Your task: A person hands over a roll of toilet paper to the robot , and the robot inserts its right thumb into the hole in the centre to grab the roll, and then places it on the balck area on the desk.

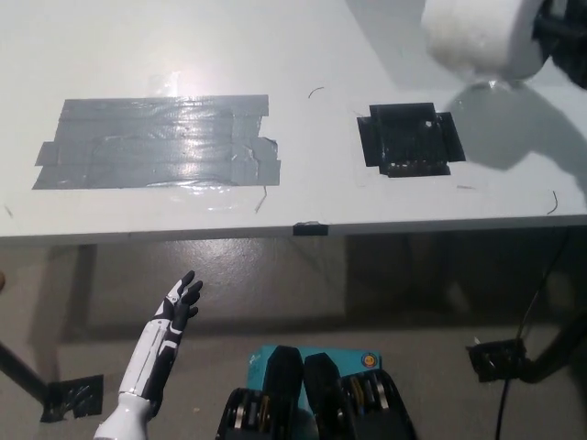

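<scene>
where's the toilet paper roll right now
In the head view's top right, the toilet paper roll is held by the right hand, above the black patch.
</scene>
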`<state>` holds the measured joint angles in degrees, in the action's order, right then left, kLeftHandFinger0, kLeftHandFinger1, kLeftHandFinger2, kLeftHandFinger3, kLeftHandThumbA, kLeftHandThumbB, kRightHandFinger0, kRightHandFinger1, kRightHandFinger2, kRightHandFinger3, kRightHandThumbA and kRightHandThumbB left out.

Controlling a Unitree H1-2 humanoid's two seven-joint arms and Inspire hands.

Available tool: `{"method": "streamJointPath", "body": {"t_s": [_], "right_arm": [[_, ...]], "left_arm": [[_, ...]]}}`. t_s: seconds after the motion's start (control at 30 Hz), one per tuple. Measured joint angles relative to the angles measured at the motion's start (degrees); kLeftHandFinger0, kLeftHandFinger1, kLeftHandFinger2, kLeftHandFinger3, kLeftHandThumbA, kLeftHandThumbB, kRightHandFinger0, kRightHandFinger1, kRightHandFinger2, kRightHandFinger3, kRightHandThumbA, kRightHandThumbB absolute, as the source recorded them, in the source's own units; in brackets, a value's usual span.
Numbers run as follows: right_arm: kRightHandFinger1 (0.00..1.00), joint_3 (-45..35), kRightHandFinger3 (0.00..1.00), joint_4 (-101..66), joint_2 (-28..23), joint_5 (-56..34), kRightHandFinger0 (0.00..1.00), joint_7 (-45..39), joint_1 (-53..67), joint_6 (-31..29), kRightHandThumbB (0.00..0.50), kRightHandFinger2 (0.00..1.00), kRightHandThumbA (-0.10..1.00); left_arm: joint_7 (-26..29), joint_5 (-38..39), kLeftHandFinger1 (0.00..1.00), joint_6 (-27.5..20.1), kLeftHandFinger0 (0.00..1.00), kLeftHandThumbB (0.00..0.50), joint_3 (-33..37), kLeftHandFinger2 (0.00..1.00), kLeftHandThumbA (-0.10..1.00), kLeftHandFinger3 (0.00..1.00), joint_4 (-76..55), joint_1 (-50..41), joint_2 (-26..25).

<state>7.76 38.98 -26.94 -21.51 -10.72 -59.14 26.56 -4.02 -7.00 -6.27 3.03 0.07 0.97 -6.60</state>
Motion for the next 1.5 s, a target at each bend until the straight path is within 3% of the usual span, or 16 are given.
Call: {"method": "streamJointPath", "body": {"t_s": [0.07,0.1,0.27,0.33,0.43,0.47,0.63,0.67,0.7,0.77,0.8,0.83,0.87,0.9,1.13,1.5], "right_arm": [[0.70,1.64,1.00,1.80,-0.03,1.36,0.21,-0.27,-0.73,-0.10,0.105,1.00,-0.10],[0.74,3.82,1.00,4.46,-0.03,3.47,0.26,-0.64,-1.68,-0.52,0.148,1.00,-0.10],[0.72,9.87,0.96,11.66,0.09,9.61,0.25,-1.84,-4.18,-3.48,0.139,1.00,-0.10],[0.75,11.18,0.90,13.77,0.31,11.49,0.30,-2.12,-5.00,-4.22,0.155,1.00,-0.10],[0.76,12.97,0.92,16.96,1.08,14.19,0.27,-2.57,-6.24,-6.12,0.158,1.00,-0.10],[0.83,13.25,0.93,17.65,1.39,14.89,0.38,-2.63,-6.50,-6.61,0.152,1.00,-0.10],[0.84,14.33,0.90,19.98,4.55,18.74,0.45,-2.73,-8.46,-8.14,0.130,1.00,-0.10],[1.00,14.65,1.00,20.36,5.24,19.38,0.78,-2.85,-9.07,-8.55,0.175,1.00,-0.10],[1.00,15.18,0.86,20.51,5.45,19.87,1.00,-3.01,-9.29,-8.83,0.153,1.00,-0.10],[1.00,17.44,1.00,21.03,5.77,21.62,0.90,-4.67,-10.44,-9.86,0.284,1.00,0.05],[1.00,17.81,1.00,21.16,5.78,22.14,1.00,-5.25,-10.73,-10.04,0.279,1.00,0.13],[1.00,18.04,1.00,21.32,5.79,22.61,1.00,-7.05,-11.37,-9.99,0.279,1.00,0.13],[1.00,18.04,1.00,21.32,5.79,22.64,1.00,-7.85,-11.58,-9.93,0.305,1.00,0.24],[1.00,18.20,1.00,21.32,5.79,22.64,1.00,-9.39,-11.76,-9.86,0.279,1.00,0.33],[1.00,20.54,1.00,21.50,5.60,22.96,1.00,-16.76,-11.64,-9.41,0.453,1.00,0.56],[1.00,26.18,1.00,24.27,3.73,25.77,1.00,-26.92,-15.71,-9.08,0.500,1.00,0.57]], "left_arm": [[0.00,-0.02,1.00,-0.01,1.00,0.163,-0.01,1.00,1.00,1.00,0.01,0.01,-0.02],[-0.01,-0.03,1.00,-0.01,1.00,0.164,-0.01,1.00,1.00,1.00,0.00,0.05,0.00],[0.00,-0.05,1.00,-0.01,1.00,0.157,-0.02,1.00,1.00,1.00,0.00,0.06,0.02],[0.01,-0.10,1.00,-0.01,1.00,0.151,-0.02,1.00,1.00,1.00,-0.01,0.05,0.01],[0.01,-0.30,1.00,-0.01,1.00,0.151,0.02,1.00,1.00,1.00,-0.01,0.06,0.05],[0.00,-0.38,1.00,-0.01,1.00,0.148,0.04,1.00,1.00,1.00,-0.01,0.07,0.09],[-0.01,-0.64,1.00,-0.01,1.00,0.154,0.04,1.00,1.00,1.00,-0.01,0.18,0.14],[-0.02,-0.65,1.00,-0.01,1.00,0.156,0.04,1.00,1.00,1.00,-0.01,0.30,0.15],[-0.02,-0.66,1.00,-0.01,1.00,0.157,0.04,1.00,1.00,1.00,-0.01,0.36,0.15],[-0.02,-0.67,1.00,-0.01,1.00,0.161,0.04,1.00,1.00,1.00,-0.02,0.58,0.13],[-0.02,-0.69,1.00,-0.01,1.00,0.165,0.04,1.00,1.00,1.00,-0.02,0.63,0.12],[-0.02,-0.72,1.00,0.00,1.00,0.165,0.02,1.00,1.00,1.00,0.00,0.63,0.09],[-0.01,-0.74,1.00,0.00,1.00,0.166,0.01,1.00,1.00,1.00,0.00,0.62,0.08],[-0.02,-0.76,1.00,0.01,1.00,0.171,0.01,1.00,1.00,1.00,0.03,0.61,0.08],[-0.03,-0.80,1.00,0.05,1.00,0.165,0.02,1.00,1.00,1.00,0.08,0.61,0.14],[-0.03,-0.83,1.00,0.05,1.00,0.168,0.03,1.00,1.00,1.00,0.12,0.62,0.17]]}}
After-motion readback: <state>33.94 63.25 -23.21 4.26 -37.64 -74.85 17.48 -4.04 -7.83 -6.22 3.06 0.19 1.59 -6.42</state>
